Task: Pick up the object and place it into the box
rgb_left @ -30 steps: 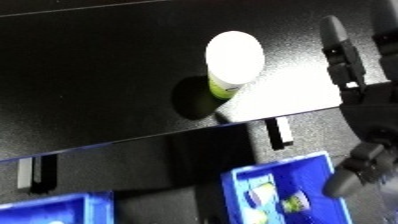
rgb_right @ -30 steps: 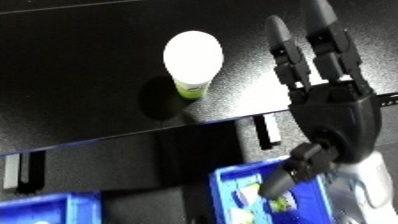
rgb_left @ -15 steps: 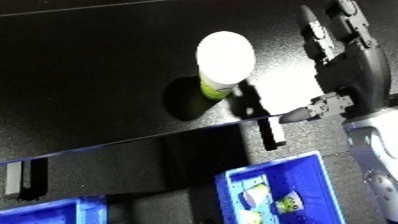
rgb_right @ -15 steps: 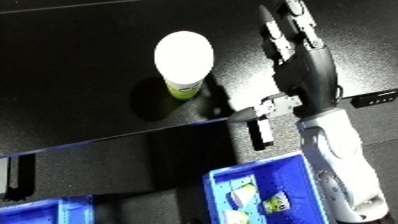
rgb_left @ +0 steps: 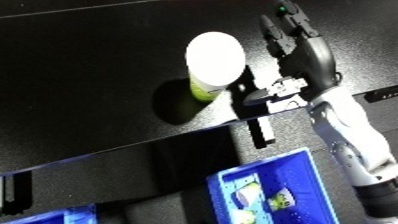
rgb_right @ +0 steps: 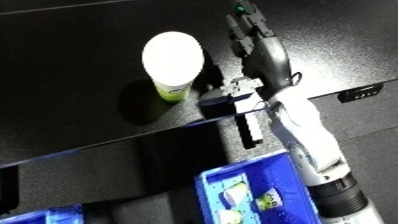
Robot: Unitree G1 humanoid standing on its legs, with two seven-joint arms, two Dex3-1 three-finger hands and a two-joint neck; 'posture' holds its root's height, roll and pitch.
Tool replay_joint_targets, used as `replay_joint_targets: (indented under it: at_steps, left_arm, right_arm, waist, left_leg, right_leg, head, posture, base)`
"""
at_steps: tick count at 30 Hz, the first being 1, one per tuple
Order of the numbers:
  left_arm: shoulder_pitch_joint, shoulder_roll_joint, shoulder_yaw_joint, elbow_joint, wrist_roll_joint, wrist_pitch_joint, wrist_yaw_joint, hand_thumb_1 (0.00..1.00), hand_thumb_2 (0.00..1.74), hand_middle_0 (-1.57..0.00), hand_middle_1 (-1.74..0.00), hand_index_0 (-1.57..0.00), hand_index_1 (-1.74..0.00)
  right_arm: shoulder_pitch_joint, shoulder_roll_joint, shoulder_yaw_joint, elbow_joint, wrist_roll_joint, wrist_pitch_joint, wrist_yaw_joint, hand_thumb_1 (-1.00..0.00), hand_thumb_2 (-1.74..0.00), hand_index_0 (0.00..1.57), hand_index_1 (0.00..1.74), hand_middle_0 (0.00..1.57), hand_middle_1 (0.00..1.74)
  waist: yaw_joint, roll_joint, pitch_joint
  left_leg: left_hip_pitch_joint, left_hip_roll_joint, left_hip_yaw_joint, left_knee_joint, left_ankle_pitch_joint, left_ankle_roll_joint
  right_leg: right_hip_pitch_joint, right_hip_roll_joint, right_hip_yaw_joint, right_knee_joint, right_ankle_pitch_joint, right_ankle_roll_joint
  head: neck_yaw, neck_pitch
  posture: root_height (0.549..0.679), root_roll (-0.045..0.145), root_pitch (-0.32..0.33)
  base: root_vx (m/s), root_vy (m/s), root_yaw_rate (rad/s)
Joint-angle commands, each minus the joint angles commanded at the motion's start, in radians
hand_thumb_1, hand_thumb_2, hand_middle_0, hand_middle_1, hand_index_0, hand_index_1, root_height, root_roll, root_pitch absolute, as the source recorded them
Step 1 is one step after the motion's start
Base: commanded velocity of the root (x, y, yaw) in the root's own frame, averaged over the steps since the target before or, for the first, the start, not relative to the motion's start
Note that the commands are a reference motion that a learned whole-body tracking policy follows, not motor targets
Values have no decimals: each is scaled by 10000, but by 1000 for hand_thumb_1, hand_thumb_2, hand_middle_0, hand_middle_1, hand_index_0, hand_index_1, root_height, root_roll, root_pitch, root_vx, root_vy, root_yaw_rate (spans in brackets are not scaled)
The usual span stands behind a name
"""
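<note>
Closer now than half a second ago, black right hand [rgb_left: 302, 55] just beside the cup, fingers straight and holding nothing; upright white-lidded cup with lime-green base [rgb_left: 214, 67] standing near the black tabletop's [rgb_left: 80, 90] front edge; blue plastic bin [rgb_right: 266, 190] below.

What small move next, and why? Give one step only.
Probably curl the right hand around the white-lidded cup. The hand stands open just right of the upright cup, thumb low near its base, nothing gripped yet; the blue bin waits below the table edge.
</note>
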Motion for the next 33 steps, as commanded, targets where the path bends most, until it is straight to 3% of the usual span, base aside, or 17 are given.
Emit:
replay_joint_targets:
  at_steps: [8, 25, 33]
  left_arm:
    - [-68, -34, -153, -197, -36, 215, -23, 0, 0, 0, 0, 0, 0]
    - [-186, -223, -400, -509, -29, 535, 145, 0, 0, 0, 0, 0, 0]
    - [-140, -241, -337, -477, -11, 476, 155, 0, 0, 0, 0, 0, 0]
  right_arm:
    - [-654, 181, 692, 541, -82, 454, 338, 0, 0, 0, 0, 0, 0]
    - [-962, 820, 1317, 496, -193, 819, 405, -850, -1479, 1334, 1479, 1334, 1479]
    - [-778, 676, 1174, 345, -199, 512, 309, -850, -1479, 1334, 1479, 1334, 1479]
  waist:
    - [139, 89, 27]
    - [215, 153, 79]
    - [135, 138, 79]
  left_leg:
    - [-1, -73, -45, -6, 2, 1]
    - [-20, -111, -47, 7, 10, -8]
    - [21, -68, 10, -109, 47, -28]
  right_leg:
    - [-26, -61, -7, 42, -34, -40]
    - [-106, -105, 38, 112, -49, -54]
    - [-124, -68, 74, 59, -31, -40]
  head:
    - [449, 140]
    - [806, 224]
    - [861, 310]
  posture:
    - [637, 68, -43]
    - [636, 75, -42]
    - [637, 74, -37]
  base:
    - [12, 9, 40]
    - [9, 7, 23]
    - [-8, 1, -18]
